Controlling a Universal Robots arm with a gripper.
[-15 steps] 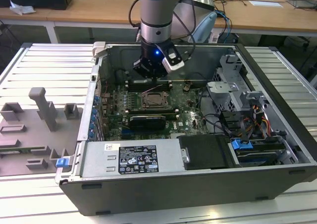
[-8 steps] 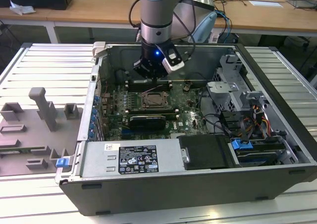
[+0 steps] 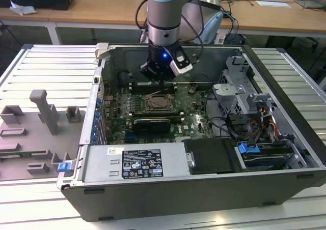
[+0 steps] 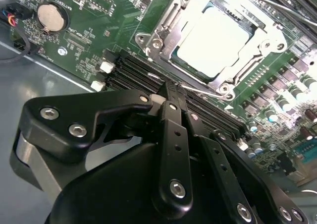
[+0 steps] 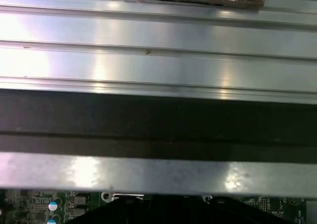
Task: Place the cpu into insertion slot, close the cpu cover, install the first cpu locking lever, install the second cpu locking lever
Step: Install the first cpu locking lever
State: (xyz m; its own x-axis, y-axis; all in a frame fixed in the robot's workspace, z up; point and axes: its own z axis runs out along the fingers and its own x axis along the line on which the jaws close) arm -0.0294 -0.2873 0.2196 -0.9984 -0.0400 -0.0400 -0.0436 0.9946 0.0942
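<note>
In the second wrist view the cpu [image 4: 216, 38] sits in the insertion slot [image 4: 185, 65] with the cpu cover [image 4: 166, 28] closed over it. The tool [image 4: 168, 92], fingers pressed together and holding nothing, sits beside the socket by a thin locking lever [image 4: 200, 90], above the memory slots [image 4: 133, 70].

You see the cpu [image 4: 216, 39] seated in the insertion slot [image 4: 174, 61], the cpu cover [image 4: 245, 69] lying around it, memory slots [image 4: 143, 74] just beside.
</note>
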